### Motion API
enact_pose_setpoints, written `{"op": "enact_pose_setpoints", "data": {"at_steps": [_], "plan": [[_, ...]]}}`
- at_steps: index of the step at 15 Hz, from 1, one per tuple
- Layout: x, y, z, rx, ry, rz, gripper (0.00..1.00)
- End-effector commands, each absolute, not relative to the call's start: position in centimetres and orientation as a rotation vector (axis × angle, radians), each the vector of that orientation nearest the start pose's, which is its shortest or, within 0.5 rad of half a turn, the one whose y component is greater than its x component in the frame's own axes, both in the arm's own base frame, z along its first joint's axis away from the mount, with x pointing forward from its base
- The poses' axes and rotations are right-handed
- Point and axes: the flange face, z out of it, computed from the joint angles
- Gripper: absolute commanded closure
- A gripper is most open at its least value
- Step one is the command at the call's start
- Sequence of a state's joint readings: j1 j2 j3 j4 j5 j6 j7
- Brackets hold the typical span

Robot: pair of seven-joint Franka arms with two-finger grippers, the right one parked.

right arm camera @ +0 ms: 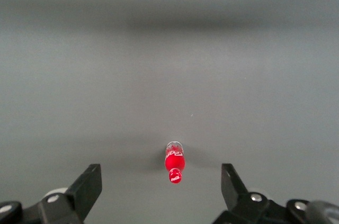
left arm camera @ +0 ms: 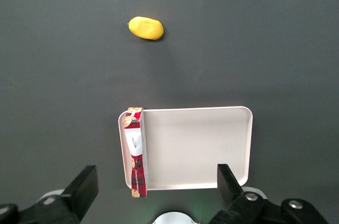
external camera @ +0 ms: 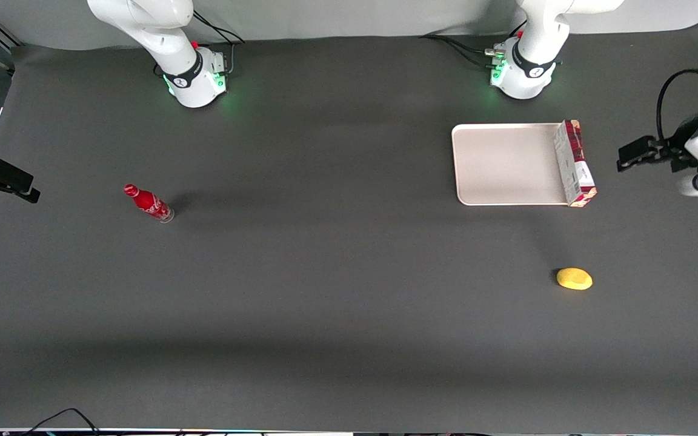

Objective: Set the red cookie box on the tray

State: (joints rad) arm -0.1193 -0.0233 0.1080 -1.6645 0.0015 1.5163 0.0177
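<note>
Nearest the front camera, low in the front frame toward the working arm's end: one small yellow rounded item [external camera: 574, 278], loose on the bench [external camera: 325, 303], not wanted.

Item, mid-frame, toward the parked arm's end: red soda bottle [external camera: 149, 203], well apart from everything else, not wanted.

Item, upper half of the frame: tray [external camera: 506, 163], flat on the bench, its floor bare.

Item, same depth: red cookie box [external camera: 574, 163], standing on a long narrow edge along the tray's short side at the working arm's end. Its near end pokes just past the tray's near rim. I cannot tell whether it sits inside the rim or on it.

Item, at the frame's edge beside the tray: my gripper [left arm camera: 156, 173], raised, clear of the box, jaws spread wide with nothing between them.

Step, as I judge it: placing is done or nearly so. Next move calls for checking the box's seat. If it rides the rim, I should nudge it gently toward the tray's middle; otherwise I should back away without brushing it.
</note>
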Motion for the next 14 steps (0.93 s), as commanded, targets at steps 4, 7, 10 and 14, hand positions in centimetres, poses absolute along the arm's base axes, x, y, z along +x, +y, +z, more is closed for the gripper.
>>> {"op": "enact_pose_setpoints", "data": {"at_steps": [4, 7, 10, 14], "plan": [[52.2, -0.4, 61.2, -3.113, -0.017, 0.158, 0.00], [52.9, 2.3, 60.8, -3.101, -0.061, 0.134, 0.00], [53.0, 1.1, 60.8, -3.092, -0.022, 0.133, 0.00], [53.3, 0.7, 60.9, -3.093, -0.013, 0.121, 0.00]]}}
